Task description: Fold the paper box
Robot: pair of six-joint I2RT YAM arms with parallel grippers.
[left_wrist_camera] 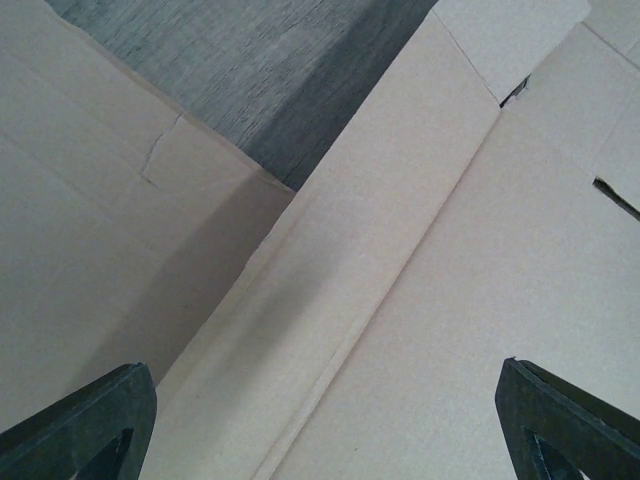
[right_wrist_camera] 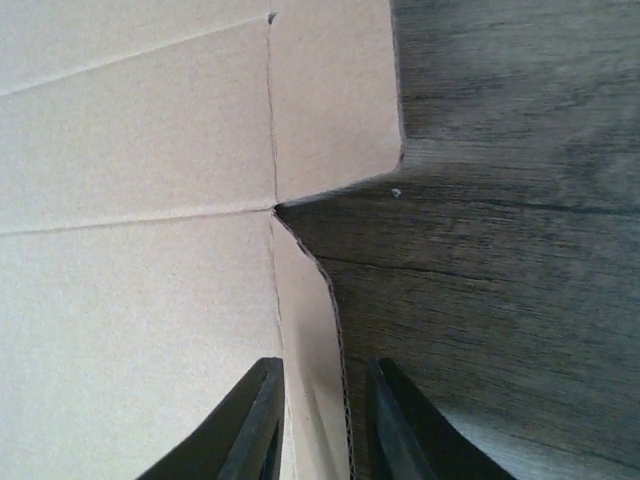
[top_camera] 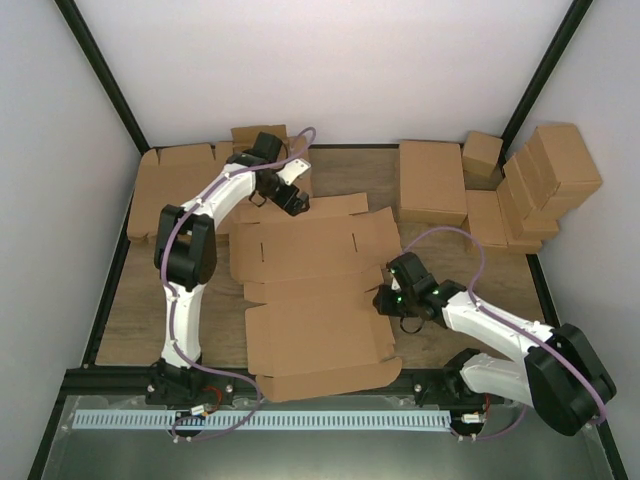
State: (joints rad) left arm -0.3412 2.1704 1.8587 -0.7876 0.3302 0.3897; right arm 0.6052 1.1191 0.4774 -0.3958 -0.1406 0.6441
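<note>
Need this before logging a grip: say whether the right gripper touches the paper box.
Cannot tell. Right wrist view: a flap of the paper box sits between the fingers of the right gripper, but shadow hides whether either presses it.

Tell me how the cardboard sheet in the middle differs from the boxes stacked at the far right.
The sheet lies mostly flat and unfolded, flaps spread; the stacked boxes are folded up and closed. The sheet is one wide piece; the boxes are several smaller blocks piled together. Both are plain brown cardboard.
</note>
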